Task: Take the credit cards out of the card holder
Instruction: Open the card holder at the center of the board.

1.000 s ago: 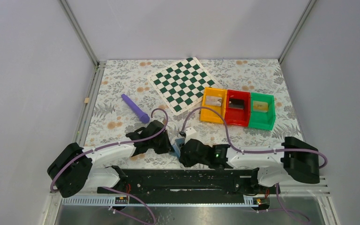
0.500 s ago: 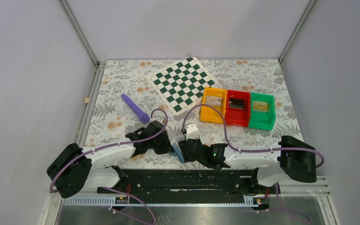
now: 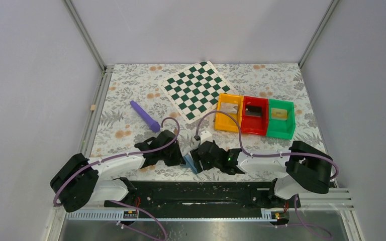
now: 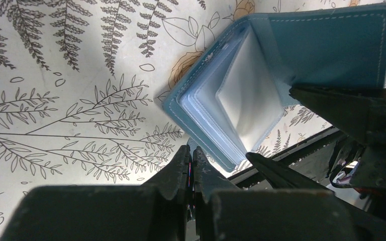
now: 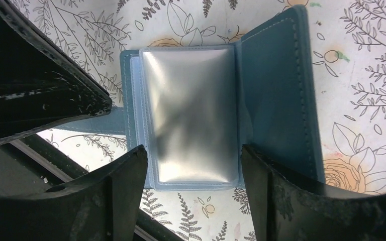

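Though open, card holder [image 5: 196,115] between right fingers [image 5: 120,201].

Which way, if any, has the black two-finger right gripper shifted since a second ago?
Yes: the right gripper edged away from the black base rail, toward the orange plastic bin.

right fingers [image 5: 125,201] straddle the card holder [image 5: 276,95] (left fingers [image 4: 178,170] crowd beside); bare table [image 3: 125,90] lies beyond.

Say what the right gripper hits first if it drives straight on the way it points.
The right gripper would likely meet the pale clear sleeve of the open blue folding card holder first; depth is unclear.
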